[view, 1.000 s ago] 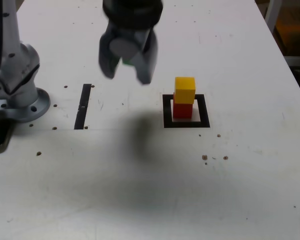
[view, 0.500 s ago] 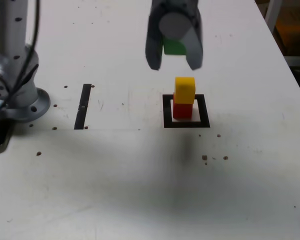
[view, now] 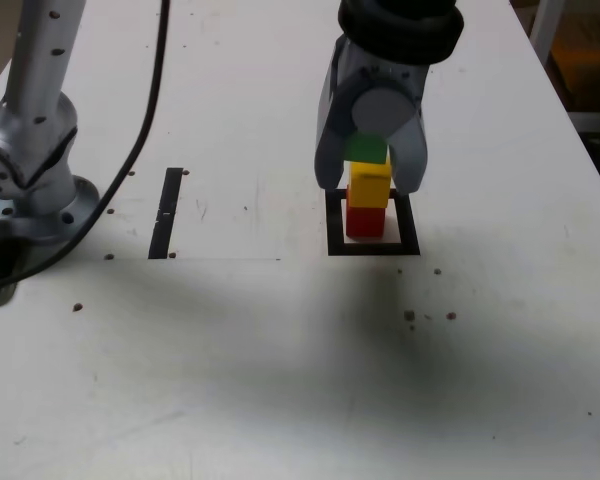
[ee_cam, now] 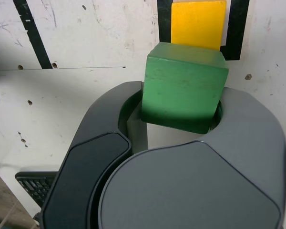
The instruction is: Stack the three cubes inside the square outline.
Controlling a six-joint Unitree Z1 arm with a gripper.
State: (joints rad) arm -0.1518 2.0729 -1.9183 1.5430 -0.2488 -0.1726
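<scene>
The white tabletop [view: 280, 360] fills the exterior view, pocked with small holes and specks. The arm's grey base [view: 35, 170] stands at that view's left, with a straight black tape strip [view: 166, 212] just beside it.

The end effector [view: 370, 175] hangs over the black tape square [view: 332, 225], which sits right of centre in the exterior view. It is clamped on the green cube [view: 365, 150]; the wrist view shows that cube [ee_cam: 183, 86] pinched between the two dark jaws, its top face free.

Inside the square, the red cube [view: 365, 220] sits on the white centre and the yellow cube [view: 370, 186] rests on top of it. The two look roughly aligned, the yellow perhaps a touch off towards the exterior view's right.

From where I stand, this is the last step: two cubes are stacked and the third is being brought onto them. In the exterior view the green cube appears right above the yellow one, touching or nearly so; I cannot tell which. In the wrist view the yellow face [ee_cam: 199, 24] peeks out beyond the green cube, so the overlap may not be complete.

The next move, I'd judge, calls for squaring the green cube over the yellow, easing it down until it sits flat, then parting the jaws gently and lifting straight up so the narrow tower is not knocked.
</scene>
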